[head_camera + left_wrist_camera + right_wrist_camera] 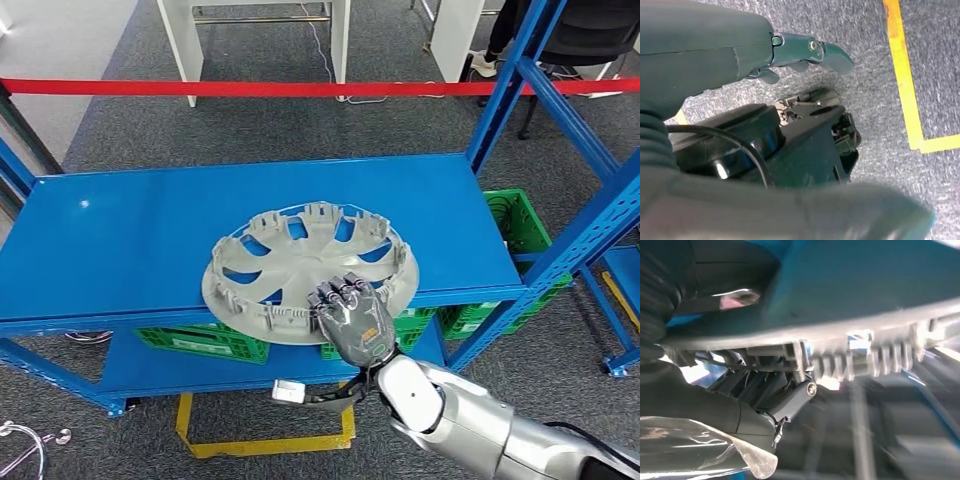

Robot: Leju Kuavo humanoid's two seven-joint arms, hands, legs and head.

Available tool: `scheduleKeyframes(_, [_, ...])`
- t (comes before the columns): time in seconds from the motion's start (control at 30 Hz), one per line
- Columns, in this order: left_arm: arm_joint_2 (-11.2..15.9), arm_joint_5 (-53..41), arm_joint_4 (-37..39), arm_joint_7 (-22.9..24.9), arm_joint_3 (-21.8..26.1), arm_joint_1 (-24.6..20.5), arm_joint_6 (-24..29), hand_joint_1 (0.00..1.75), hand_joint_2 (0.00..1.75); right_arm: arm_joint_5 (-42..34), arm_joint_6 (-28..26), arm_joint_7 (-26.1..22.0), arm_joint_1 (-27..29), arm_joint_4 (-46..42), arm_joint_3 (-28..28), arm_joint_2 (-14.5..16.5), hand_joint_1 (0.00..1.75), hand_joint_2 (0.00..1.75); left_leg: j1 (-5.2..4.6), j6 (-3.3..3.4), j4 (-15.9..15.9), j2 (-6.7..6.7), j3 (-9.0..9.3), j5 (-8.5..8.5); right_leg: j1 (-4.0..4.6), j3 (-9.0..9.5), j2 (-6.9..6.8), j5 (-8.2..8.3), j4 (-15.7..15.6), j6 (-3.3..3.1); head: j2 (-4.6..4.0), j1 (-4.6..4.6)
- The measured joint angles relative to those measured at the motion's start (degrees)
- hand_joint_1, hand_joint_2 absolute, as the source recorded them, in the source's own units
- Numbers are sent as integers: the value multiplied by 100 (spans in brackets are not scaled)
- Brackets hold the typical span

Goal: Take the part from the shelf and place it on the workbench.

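Nearest the head camera, the silver right arm is reaching up from below, and the right hand point(355, 320) is lying on the near rim of the part point(302, 265), a grey wheel cover. Its fingers point(341, 293) are curling over the rim's edge, and the right wrist view shows dark fingers point(791, 401) tucked under the ribbed rim, so the hand is gripping the part. The part is resting face down on the blue shelf point(136, 240), its near edge hanging out past the shelf's front lip. Green crates point(204, 343) are sitting on the lower level. A red tape point(226, 88) is stretching across beyond the shelf. The left hand point(753, 55) is hanging over grey carpet beside a yellow floor line point(908, 95), fingers extended and grasping nothing.
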Motion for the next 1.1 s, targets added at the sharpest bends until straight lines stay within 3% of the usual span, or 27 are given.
scheduleKeyframes(0.03, [3,2,0,-1,0,10,17,0,175,-1,1,-878,370,-327,-424,195,175,175,3,-1,0,-7,-5,-2,4,-2,-5,-2,0,0,0,6])
scheduleKeyframes(0.1, [8,7,0,-3,0,26,42,0,175,5,-1,-3234,1138,-915,-1432,837,175,175,2,-4,-1,-9,-21,-5,6,-22,2,-5,4,-1,0,5])
scheduleKeyframes(0.17, [10,7,0,-11,-1,3,61,0,175,12,-2,-5496,1515,-1386,-2245,1396,175,175,3,-5,-1,-12,-26,-5,1,-49,-3,-13,8,-4,0,-7])
scheduleKeyframes(0.2, [11,7,0,-17,-1,-13,74,0,175,15,-6,-6184,1631,-1613,-2541,1589,175,175,8,-5,0,-32,-22,-7,3,-54,-25,-28,7,-9,0,-5])
scheduleKeyframes(0.23, [13,6,0,-22,-1,-20,89,0,175,9,-14,-6510,1771,-1834,-2800,1741,175,175,13,-7,0,-54,-15,-10,6,-52,-49,-42,6,-15,0,5])
scheduleKeyframes(0.27, [15,5,0,-25,-1,-16,101,0,175,4,-22,-6558,1933,-2028,-3008,1869,175,175,15,-10,-1,-73,-8,-15,8,-36,-65,-55,5,-20,0,8])
scheduleKeyframes(0.4, [32,-5,0,-26,-1,-8,129,0,175,-12,-31,-5717,2367,-2562,-3459,2263,175,175,10,-16,-1,-58,-3,-18,6,8,-39,-41,8,-12,0,4])
scheduleKeyframes(0.53, [37,-40,0,-26,-1,-35,150,0,175,15,-26,-5621,2606,-2957,-3594,2439,175,175,5,-15,1,-39,-1,-16,2,7,-19,-33,8,-7,0,5])
scheduleKeyframes(1.1, [36,-145,0,2,-1,-104,255,0,175,16,-25,-5322,2768,-3331,-3582,2594,175,175,4,-15,2,-23,0,-16,1,2,-7,-29,8,-5,0,4])
